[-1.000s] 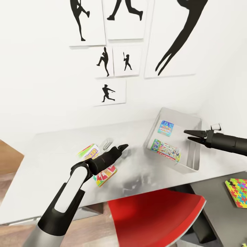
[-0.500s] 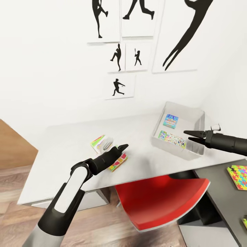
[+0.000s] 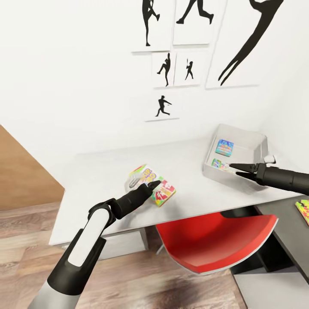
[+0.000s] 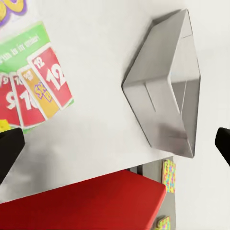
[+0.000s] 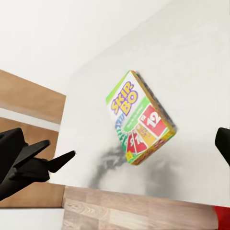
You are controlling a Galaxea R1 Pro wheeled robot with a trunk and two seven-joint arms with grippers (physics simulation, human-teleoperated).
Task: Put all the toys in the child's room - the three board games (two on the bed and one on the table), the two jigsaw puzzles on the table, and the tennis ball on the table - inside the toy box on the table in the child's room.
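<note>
Overhead, both grippers, left [image 3: 153,185] and right [image 3: 234,169], spread empty; SKIP-BO box [image 3: 155,187] lies flat.

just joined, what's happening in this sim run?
Toy tidy-up in progress. The SKIP-BO box lies on the table, with the left hand hovering open just over it, not gripping. The right hand, open and empty, is held out by the toy box, which already holds two printed boxes.
</note>
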